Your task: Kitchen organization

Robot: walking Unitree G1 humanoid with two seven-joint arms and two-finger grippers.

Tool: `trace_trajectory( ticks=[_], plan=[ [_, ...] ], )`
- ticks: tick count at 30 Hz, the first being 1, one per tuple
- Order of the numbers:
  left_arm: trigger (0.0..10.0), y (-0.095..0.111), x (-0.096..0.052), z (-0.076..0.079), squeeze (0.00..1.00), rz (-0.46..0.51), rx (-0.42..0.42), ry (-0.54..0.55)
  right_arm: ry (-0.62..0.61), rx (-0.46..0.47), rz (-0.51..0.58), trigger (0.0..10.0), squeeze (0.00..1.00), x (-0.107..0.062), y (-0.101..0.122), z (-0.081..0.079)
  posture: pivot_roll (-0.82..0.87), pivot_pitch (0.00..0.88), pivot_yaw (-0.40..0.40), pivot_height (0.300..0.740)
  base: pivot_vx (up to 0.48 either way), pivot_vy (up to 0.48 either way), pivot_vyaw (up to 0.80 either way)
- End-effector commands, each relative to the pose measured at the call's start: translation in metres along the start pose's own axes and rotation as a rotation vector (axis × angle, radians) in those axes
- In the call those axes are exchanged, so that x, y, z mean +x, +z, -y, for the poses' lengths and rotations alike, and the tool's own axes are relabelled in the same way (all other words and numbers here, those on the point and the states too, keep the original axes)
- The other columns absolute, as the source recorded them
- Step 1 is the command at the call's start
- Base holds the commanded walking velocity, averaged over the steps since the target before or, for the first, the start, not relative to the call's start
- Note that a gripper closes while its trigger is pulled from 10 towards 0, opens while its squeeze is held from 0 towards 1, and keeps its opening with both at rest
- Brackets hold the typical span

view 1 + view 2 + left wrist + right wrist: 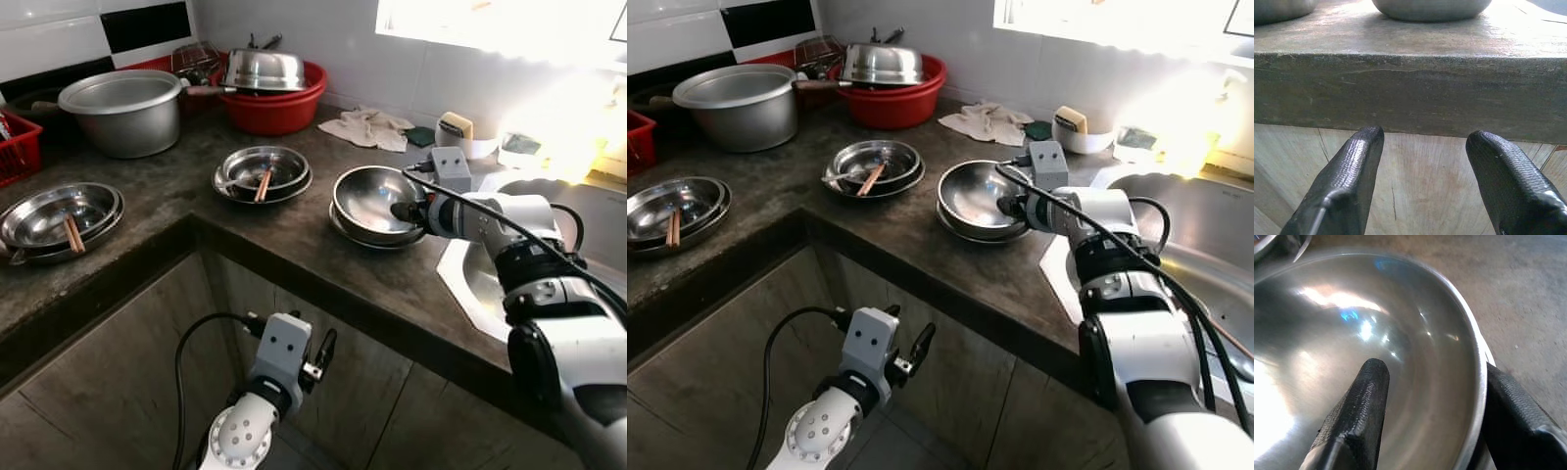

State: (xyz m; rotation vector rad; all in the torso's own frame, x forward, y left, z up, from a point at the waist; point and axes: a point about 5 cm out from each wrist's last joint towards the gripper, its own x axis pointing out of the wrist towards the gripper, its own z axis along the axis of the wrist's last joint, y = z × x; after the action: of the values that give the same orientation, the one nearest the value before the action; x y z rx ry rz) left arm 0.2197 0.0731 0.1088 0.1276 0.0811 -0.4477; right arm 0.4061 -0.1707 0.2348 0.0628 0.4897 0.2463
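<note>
Low by the cabinet, left gripper point(315, 354) is hanging idle, fingers spread. Right gripper point(1432, 396) is straddling the steel bowl's point(370, 203) near rim — one finger inside, one outside, not yet pinching — on the counter point(294, 230) beside the sink point(1205, 240).

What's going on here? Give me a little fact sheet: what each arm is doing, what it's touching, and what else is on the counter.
right gripper: fingers straddle the rim of the empty steel bowl, one inside, one outside
left gripper: open, low, facing the dark stone counter edge
bowl sits on: a steel plate, near the sink
also on counter: steel dish with chopsticks, red plastic basin, large metal pot
</note>
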Motion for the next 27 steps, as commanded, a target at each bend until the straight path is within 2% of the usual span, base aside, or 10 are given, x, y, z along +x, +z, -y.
trace_trajectory(
  ticks=[1, 3, 4, 5, 7, 8, 23, 26, 27],
  plan=[
    [10.0, 0.001, 0.001, 0.001, 0.0, 0.006, -0.001, -0.004, 0.011, 0.017, 0.014, 10.0, 0.0, -0.002, 0.005, 0.002, 0.13, 0.039, -0.059, 0.74, 0.0, 0.0, 0.0],
    [10.0, 0.001, 0.001, 0.001, 0.0, 0.005, -0.001, -0.003, 0.018, 0.024, 0.013, 10.0, 0.0, -0.002, 0.006, 0.001, 0.13, 0.039, -0.059, 0.74, 0.0, 0.0, 0.0],
    [10.0, 0.001, 0.001, 0.001, 0.0, 0.005, -0.001, -0.002, 0.03, 0.047, 0.013, 8.2, 0.0, -0.001, 0.007, 0.0, 0.13, 0.039, -0.06, 0.74, 0.0, 0.0, 0.0],
    [10.0, 0.001, 0.002, 0.001, 0.0, 0.004, -0.002, -0.001, 0.033, 0.059, 0.011, 4.2, 0.0, -0.001, 0.007, -0.001, 0.13, 0.039, -0.06, 0.74, 0.0, 0.0, 0.0],
    [10.0, 0.001, 0.002, 0.001, 0.0, 0.004, -0.002, -0.001, 0.035, 0.071, 0.006, 4.2, 0.0, -0.001, 0.007, -0.001, 0.13, 0.039, -0.059, 0.74, 0.0, 0.0, 0.0],
    [10.0, 0.001, 0.002, 0.001, 0.0, 0.004, -0.002, -0.001, 0.045, 0.094, -0.001, 0.0, 0.0, 0.0, 0.007, -0.002, 0.13, 0.038, -0.06, 0.74, 0.0, 0.0, 0.0],
    [10.0, 0.001, 0.002, 0.0, 0.0, 0.001, -0.002, 0.005, 0.009, 0.288, -0.011, 0.0, 0.0, 0.004, -0.003, 0.006, 0.14, 0.032, -0.061, 0.74, 0.0, 0.0, 0.0],
    [10.0, 0.0, 0.002, 0.0, 0.0, 0.0, -0.002, 0.005, -0.002, 0.39, 0.009, 0.0, 0.0, 0.005, -0.007, 0.01, 0.14, 0.025, -0.058, 0.74, 0.0, 0.0, 0.0],
    [10.0, 0.0, 0.002, 0.0, 0.0, 0.0, -0.002, 0.005, -0.002, 0.39, 0.009, 0.0, 0.0, 0.005, -0.007, 0.01, 0.14, 0.025, -0.058, 0.74, 0.0, 0.0, 0.0]
  ],
)
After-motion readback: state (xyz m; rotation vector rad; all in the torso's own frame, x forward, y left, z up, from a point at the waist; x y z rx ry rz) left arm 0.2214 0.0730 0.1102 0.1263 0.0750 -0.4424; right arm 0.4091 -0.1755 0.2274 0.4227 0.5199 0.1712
